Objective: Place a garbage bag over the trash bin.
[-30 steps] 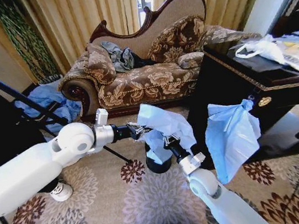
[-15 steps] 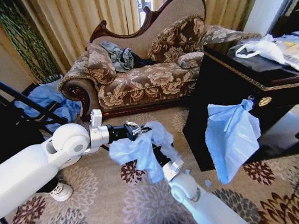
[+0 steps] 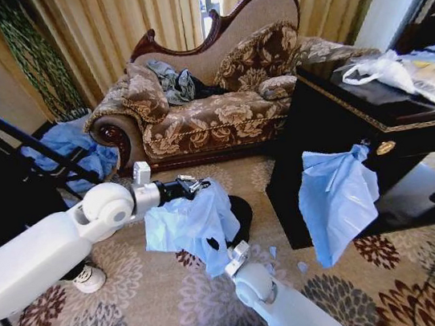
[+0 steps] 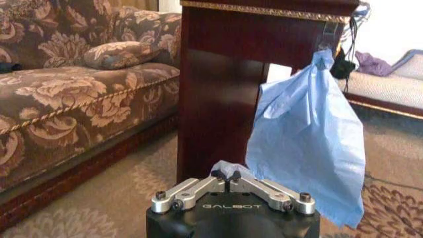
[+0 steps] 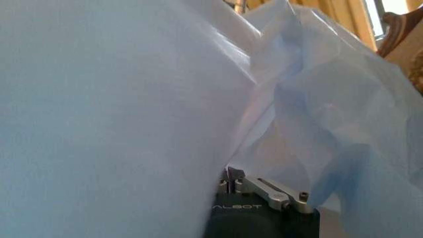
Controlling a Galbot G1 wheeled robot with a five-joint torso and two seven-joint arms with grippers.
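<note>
On the left, our left arm reaches forward across the patterned carpet, its forearm nearly level and the wrist pointed toward the middle of the scene; our left gripper is closed tight on a pinch of the garbage bag, a small tuft of blue plastic showing between the fingertips in the left wrist view. We judge this grip holds one edge of the bag's mouth up so the rest can hang and spread. The bag droops from that pinch as a crumpled light-blue sheet, sitting in front of and partly covering the trash bin, whose black side shows just right of the plastic; the mouth is not yet around the rim, as far as we can tell. Our right arm rises steeply from below, elbow low, its forearm disappearing up under the bag. Our right gripper sits buried in the plastic with its fingers drawn together, seemingly holding a fold, probably the opposite edge. Farther right, a larger bunch of blue plastic hangs from the dark cabinet.
</note>
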